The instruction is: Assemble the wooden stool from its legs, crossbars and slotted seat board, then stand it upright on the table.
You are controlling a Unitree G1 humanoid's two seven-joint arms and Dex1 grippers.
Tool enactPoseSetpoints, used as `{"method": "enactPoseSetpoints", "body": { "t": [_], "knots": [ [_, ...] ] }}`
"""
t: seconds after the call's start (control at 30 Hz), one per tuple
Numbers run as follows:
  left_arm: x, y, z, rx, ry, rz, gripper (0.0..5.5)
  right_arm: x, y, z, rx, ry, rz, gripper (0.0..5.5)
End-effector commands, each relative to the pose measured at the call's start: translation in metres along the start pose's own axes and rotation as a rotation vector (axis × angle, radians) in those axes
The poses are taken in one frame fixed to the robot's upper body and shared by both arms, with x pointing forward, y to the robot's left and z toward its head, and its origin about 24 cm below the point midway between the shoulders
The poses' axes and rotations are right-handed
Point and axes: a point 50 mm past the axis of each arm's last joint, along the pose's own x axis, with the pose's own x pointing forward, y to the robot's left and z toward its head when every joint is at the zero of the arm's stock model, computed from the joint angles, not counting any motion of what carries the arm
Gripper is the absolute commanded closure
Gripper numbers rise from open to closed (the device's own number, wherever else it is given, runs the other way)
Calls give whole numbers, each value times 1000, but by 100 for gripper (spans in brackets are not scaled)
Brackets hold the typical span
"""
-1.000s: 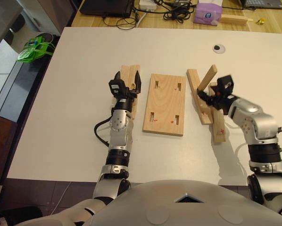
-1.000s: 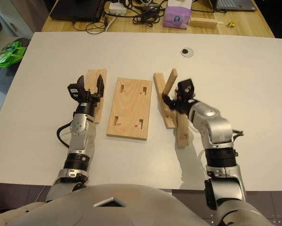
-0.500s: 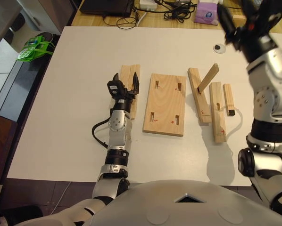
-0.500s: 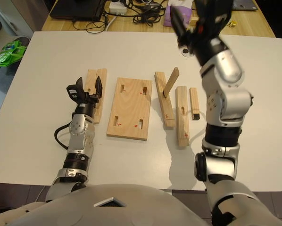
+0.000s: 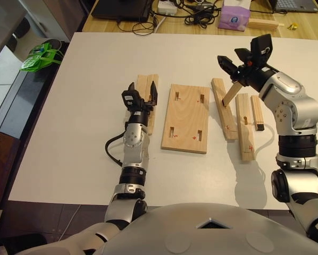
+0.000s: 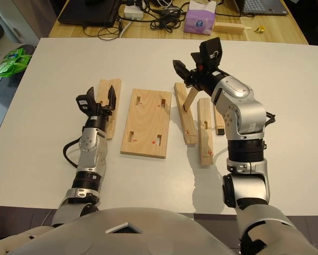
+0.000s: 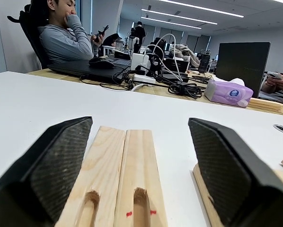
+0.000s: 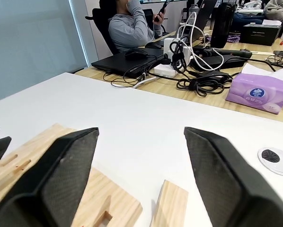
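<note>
On the white surface (image 5: 79, 117), nearest its left edge, a pair of slotted legs (image 5: 147, 81) lay side by side, and the left gripper (image 5: 143, 90) sat low over them with its fingers spread wide, one outside each leg and pinching nothing. The seat board (image 5: 186, 118) lay flat in the middle of the surface, slots up. Toward the right edge, one slotted leg (image 5: 228, 125) lay flat with a crossbar (image 5: 232, 94) standing tilted in its slot. A second slotted leg (image 5: 245, 132) lay just beside it, and a short piece (image 5: 257, 111) beyond that. The right gripper (image 8: 141, 137) hung above the crossbar's upper end, fingers spread and holding nothing. The step in hand looked to be drawing the right hand away from that crossbar. It would go best if the fingers stayed open and kept clear of the upper end. The bar should then be brought upright before any push, since pressing while it leaned would likely jam it or skid the unheld leg across the surface.
</note>
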Motion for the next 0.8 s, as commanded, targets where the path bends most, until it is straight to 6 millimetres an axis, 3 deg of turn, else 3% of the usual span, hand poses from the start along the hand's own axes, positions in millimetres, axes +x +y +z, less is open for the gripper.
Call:
{"method": "enactPoseSetpoints", "body": {
  "t": [0.03,0.17,0.3,0.4,0.6,0.7,0.8],
  "knots": [
    [2,1,1,0,-9,4,173,1,3,11,12,-127,-9,217],
    [3,2,2,6,-10,1,173,-19,4,67,11,-476,-23,217],
    [2,4,3,12,-13,5,173,-53,-2,81,-46,-590,-64,217],
    [-1,6,2,25,-14,10,173,-78,-7,52,-110,-507,-46,217],
    [-7,12,-1,40,-2,24,173,-131,-21,-38,-68,-259,-14,217],
    [-5,11,-1,41,-4,25,173,-131,-27,-63,-62,-174,-14,217],
    [-3,12,0,42,-5,22,173,-121,-23,-71,-64,-135,-21,217]
  ]
}}
